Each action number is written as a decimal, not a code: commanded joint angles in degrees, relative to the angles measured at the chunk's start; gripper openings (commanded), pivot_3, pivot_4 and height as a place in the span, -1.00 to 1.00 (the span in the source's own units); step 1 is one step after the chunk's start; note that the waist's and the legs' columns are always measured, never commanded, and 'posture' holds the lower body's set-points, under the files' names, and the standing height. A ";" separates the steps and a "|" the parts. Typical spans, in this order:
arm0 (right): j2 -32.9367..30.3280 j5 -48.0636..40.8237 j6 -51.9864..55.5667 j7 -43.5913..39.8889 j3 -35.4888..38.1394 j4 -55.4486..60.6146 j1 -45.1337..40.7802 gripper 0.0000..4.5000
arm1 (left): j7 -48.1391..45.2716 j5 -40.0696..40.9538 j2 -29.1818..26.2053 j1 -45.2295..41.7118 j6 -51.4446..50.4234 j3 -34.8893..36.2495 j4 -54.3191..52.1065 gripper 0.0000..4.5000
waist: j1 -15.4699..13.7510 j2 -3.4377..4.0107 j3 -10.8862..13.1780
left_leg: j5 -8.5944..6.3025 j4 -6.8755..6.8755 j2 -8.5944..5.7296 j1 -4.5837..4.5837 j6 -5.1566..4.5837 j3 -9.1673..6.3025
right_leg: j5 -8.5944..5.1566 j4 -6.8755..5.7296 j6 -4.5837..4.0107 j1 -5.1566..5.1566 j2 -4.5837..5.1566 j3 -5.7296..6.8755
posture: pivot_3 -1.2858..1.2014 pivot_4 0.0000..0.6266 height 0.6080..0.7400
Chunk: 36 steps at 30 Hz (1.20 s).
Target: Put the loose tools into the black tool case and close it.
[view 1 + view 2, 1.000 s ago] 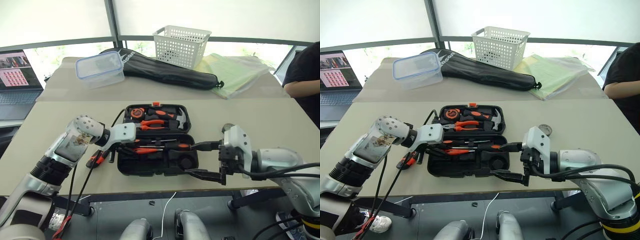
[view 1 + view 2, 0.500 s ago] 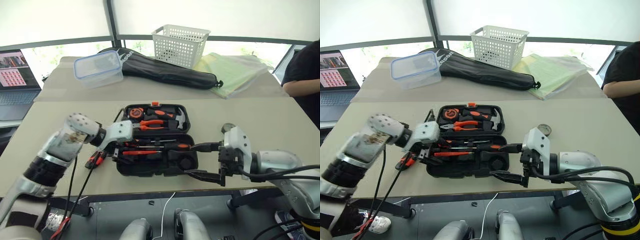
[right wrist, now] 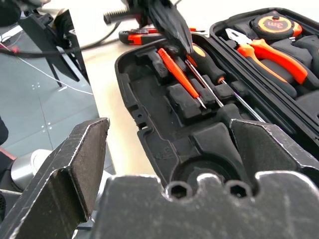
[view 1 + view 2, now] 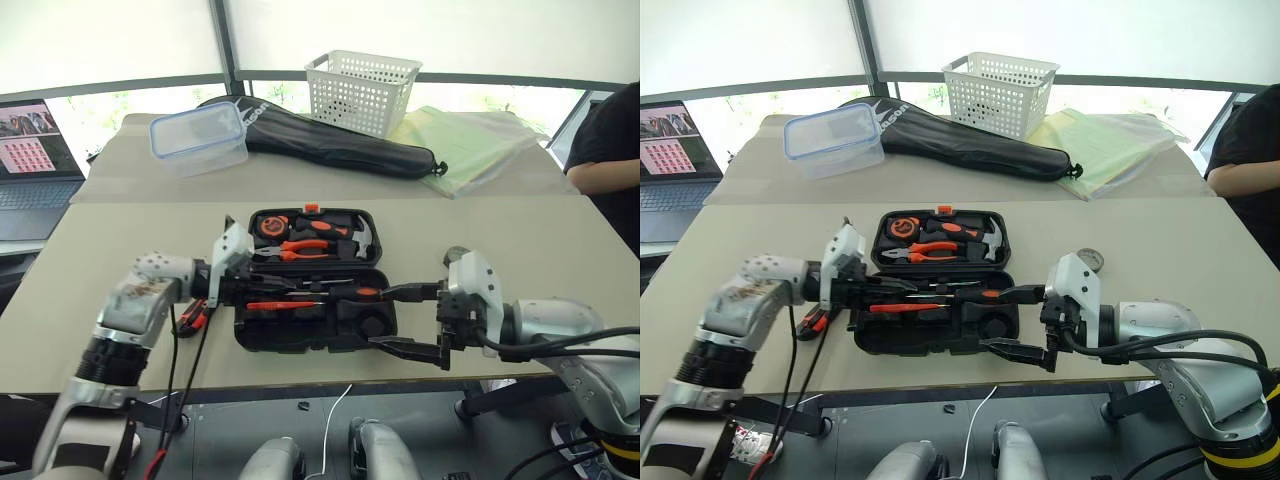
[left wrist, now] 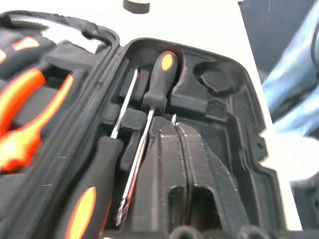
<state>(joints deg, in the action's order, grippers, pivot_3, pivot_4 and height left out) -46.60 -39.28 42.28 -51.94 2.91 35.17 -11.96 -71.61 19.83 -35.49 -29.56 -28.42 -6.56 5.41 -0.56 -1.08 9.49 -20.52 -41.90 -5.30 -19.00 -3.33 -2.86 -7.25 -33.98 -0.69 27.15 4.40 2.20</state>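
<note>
"3m" readable on orange tape measure (image 3: 273,23) face, in lid half of black tool case (image 3: 149,144). White lettering on long black bag (image 4: 330,142), illegible.

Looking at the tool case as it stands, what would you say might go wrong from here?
1. The utility knife lies outside the black tool case, beside the shut left pincer; closing now would leave it out.
2. The tape roll sits apart on the table, easily forgotten.
3. The red tester screwdriver may not be fully seated, blocking the lid.

Bright backlit daylight, blurred wrist-view edges
</note>
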 commanded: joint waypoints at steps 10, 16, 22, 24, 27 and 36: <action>0.02 -0.03 -0.87 1.35 0.73 0.65 0.12 1.00 | 0.49 -5.09 -1.84 4.38 7.23 -3.50 -0.12 -0.99 | -0.15 0.02 -0.02 | 0.00 0.00 0.00 0.00 0.00 -0.03 | 0.00 0.01 0.00 -0.01 0.02 -0.03 | 0.03 -0.52 1.00; -0.04 -0.34 -0.47 1.89 0.93 0.66 0.23 1.00 | 1.69 -6.65 -2.71 6.08 9.95 -3.49 1.01 -0.99 | -0.14 0.07 -0.07 | -0.01 0.04 0.02 0.11 0.00 -0.01 | 0.00 0.01 0.00 -0.09 0.02 -0.04 | 0.03 -0.52 1.00; 0.35 -0.13 -0.81 2.10 0.11 0.17 -0.24 1.00 | 3.02 -7.11 -3.61 8.01 11.98 -3.28 0.53 -0.99 | -0.13 0.11 -0.13 | -0.01 0.10 0.03 0.22 0.00 0.00 | -0.01 0.01 0.01 -0.15 0.01 -0.05 | 0.03 -0.52 1.00; 0.59 0.11 -0.99 2.07 -0.37 -0.10 -0.60 1.00 | 3.36 -6.27 -3.85 8.88 10.44 -3.01 -0.15 -0.99 | -0.10 0.13 -0.15 | -0.01 0.10 0.03 0.26 0.00 0.01 | -0.01 0.01 0.01 -0.18 0.01 -0.05 | 0.03 -0.52 1.00; 0.79 0.20 -1.11 1.92 -0.68 -0.37 -0.97 1.00 | 3.37 -5.68 -4.31 9.56 9.20 -2.92 -0.98 -0.99 | -0.08 0.14 -0.17 | -0.01 0.13 0.04 0.36 0.00 0.02 | -0.01 0.02 0.01 -0.27 0.00 -0.05 | 0.03 -0.52 1.00; 0.80 0.22 -1.47 1.62 -1.09 -0.91 -1.44 1.00 | 4.13 0.09 -2.42 3.54 1.03 -0.29 -3.64 -0.99 | -0.35 0.15 -0.17 | -0.06 0.22 0.05 0.58 -0.08 -0.03 | -0.05 0.14 0.07 -0.57 -0.03 0.01 | 0.03 -0.52 1.00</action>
<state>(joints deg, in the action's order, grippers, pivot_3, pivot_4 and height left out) -45.95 -38.97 42.27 -50.05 1.00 33.54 -12.57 -67.56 19.22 -38.05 -24.52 -26.83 -7.45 2.31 -0.91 -0.93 9.32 -20.57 -41.68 -5.25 -18.42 -3.40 -2.90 -7.30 -33.84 -0.62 26.59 4.35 2.20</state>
